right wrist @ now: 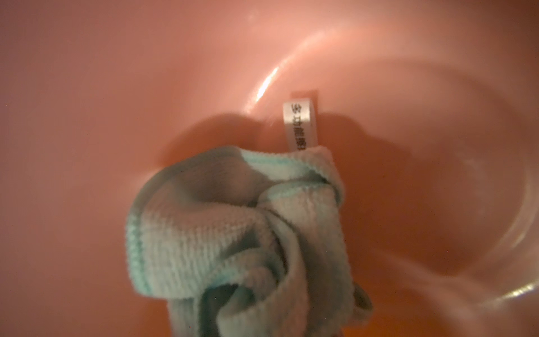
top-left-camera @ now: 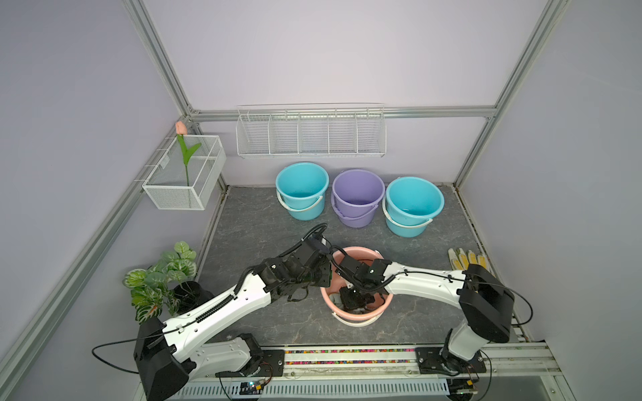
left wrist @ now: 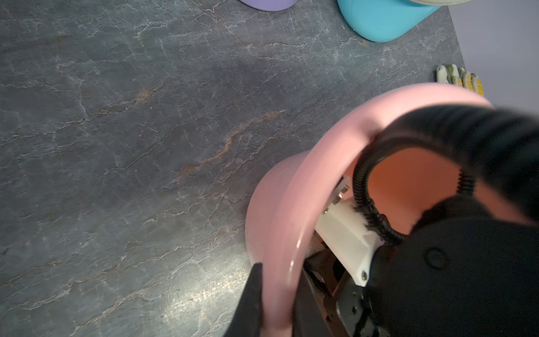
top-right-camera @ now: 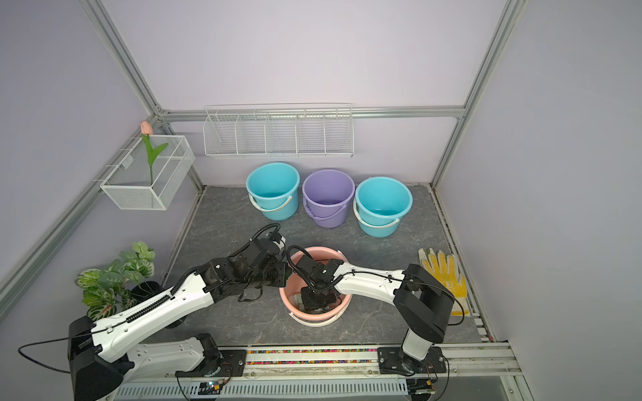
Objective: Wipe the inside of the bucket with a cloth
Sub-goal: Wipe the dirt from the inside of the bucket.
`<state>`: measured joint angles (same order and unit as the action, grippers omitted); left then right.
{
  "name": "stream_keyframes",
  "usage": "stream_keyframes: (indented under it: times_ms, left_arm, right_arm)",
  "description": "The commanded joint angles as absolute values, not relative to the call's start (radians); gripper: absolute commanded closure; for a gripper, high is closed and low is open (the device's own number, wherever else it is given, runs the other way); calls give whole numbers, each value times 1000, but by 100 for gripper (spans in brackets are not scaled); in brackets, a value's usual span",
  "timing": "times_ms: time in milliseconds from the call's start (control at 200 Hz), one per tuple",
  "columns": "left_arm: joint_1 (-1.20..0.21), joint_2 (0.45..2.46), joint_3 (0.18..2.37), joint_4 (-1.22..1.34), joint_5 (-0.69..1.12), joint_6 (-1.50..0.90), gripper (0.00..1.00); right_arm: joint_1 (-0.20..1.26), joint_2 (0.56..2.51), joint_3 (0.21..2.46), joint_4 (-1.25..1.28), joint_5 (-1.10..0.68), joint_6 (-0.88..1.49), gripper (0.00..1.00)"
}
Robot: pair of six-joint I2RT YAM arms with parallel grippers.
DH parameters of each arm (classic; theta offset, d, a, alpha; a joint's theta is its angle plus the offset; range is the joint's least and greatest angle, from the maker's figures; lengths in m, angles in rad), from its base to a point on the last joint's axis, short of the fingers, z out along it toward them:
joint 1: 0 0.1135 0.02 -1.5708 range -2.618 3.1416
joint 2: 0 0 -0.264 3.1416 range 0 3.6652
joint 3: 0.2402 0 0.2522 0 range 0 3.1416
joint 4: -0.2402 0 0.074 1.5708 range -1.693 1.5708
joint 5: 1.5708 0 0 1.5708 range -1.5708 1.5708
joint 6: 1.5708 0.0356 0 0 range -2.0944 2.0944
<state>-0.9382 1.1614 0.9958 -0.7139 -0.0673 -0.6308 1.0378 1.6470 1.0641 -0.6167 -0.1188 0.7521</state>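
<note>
A pink bucket (top-left-camera: 359,315) stands at the front middle of the grey table in both top views. My left gripper (left wrist: 278,289) is shut on the bucket's left rim (left wrist: 291,204), one finger outside the wall and one inside. My right gripper (top-left-camera: 352,300) reaches down inside the bucket and is shut on the cloth (right wrist: 233,218), a crumpled pale mint-green towel with a white tag (right wrist: 300,125). The bunched cloth lies against the pink inner wall (right wrist: 116,87) near the bottom and hides most of the right fingers. In a top view only a pale scrap of cloth (top-right-camera: 298,298) shows beside the right wrist.
A blue bucket (top-left-camera: 302,191), a purple bucket (top-left-camera: 357,198) and another blue bucket (top-left-camera: 413,205) line the back. A yellow-and-white glove (top-right-camera: 444,274) lies at the right edge. At the front left is a potted plant (top-left-camera: 159,277). Wire baskets (top-left-camera: 311,133) hang on the walls.
</note>
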Motion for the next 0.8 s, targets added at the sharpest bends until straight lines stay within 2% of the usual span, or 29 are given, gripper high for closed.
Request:
stream_keyframes:
  times_ms: [0, 205, 395, 685, 795]
  left_arm:
    - [-950, 1161, 1038, -674, -42, -616, 100]
    - [-950, 1162, 1040, -669, -40, -616, 100]
    - [-950, 1163, 1048, -674, -32, -616, 100]
    - [-950, 1162, 1055, -675, -22, -620, 100]
    - [-950, 1155, 1057, -675, -24, -622, 100]
  right_arm:
    - [1033, 1553, 1052, -631, -141, 806, 93]
    - [1026, 1396, 1068, -616, -213, 895, 93]
    - [1014, 1291, 1045, -486, -271, 1030, 93]
    - [977, 1257, 936, -158, -284, 1300, 93]
    - [978, 1266, 915, -119, -235, 1360, 93]
